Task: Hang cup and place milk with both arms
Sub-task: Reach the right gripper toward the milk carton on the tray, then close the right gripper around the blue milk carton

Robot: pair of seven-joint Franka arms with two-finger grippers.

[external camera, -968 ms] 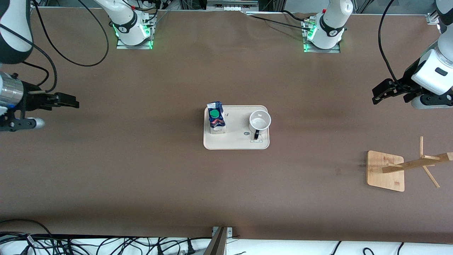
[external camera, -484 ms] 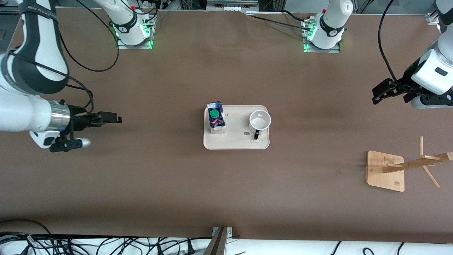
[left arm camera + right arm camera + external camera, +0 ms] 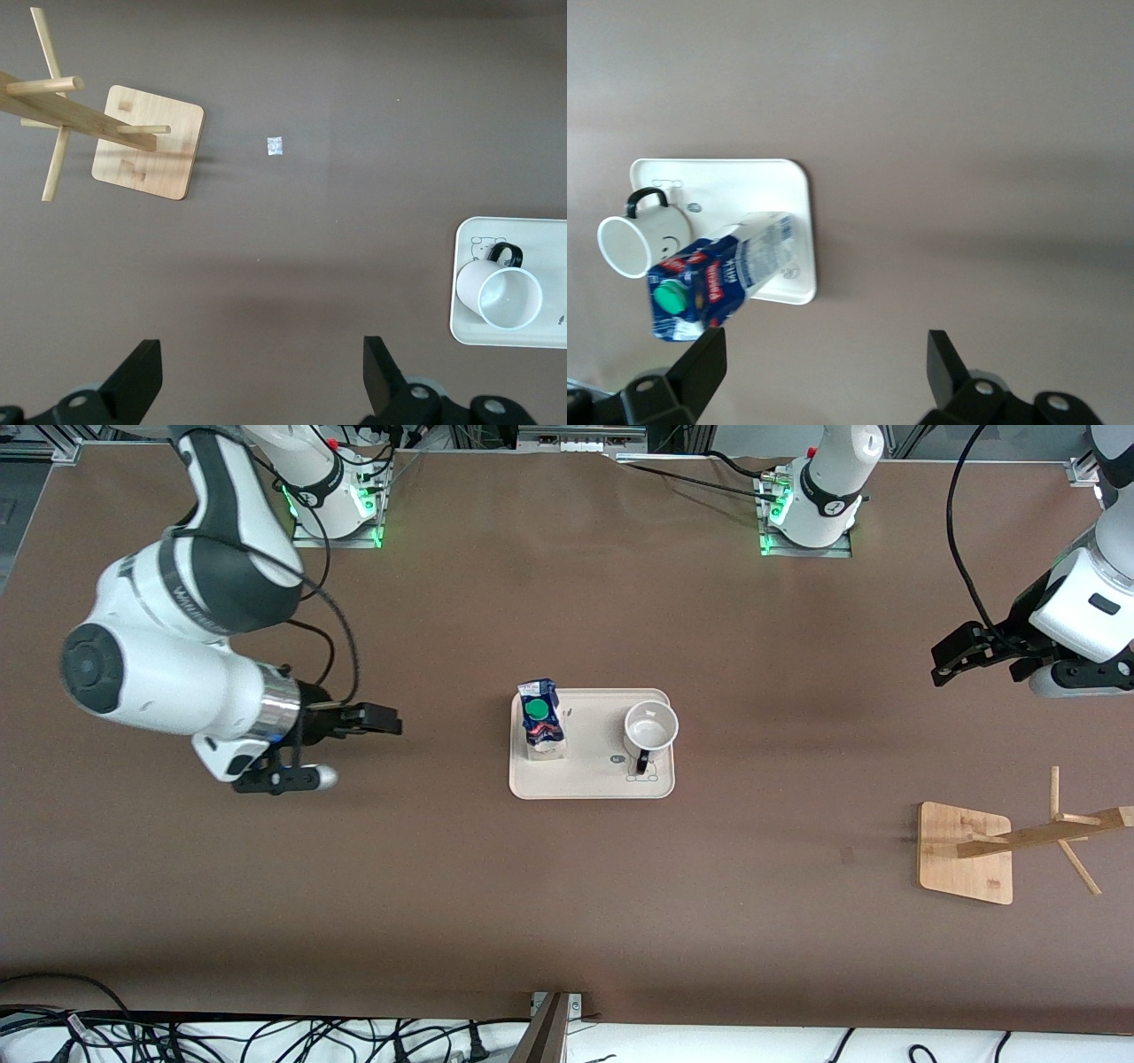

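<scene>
Milk (image 3: 541, 730) and cup (image 3: 650, 728) stand on tray (image 3: 592, 785), brown table (image 3: 567, 886).

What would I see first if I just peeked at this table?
Probably the pale tray in the middle of the table, with the milk standing on it beside the cup. Next, the big right arm, its open right tool over bare table toward the right arm's end, pointing at the tray. A wooden rack stands toward the left arm's end, where the open left tool waits.

One milk (image 3: 541, 731), one cup (image 3: 650, 729), one tray (image 3: 592, 782) (cream), one rack (image 3: 1005, 846)
</scene>
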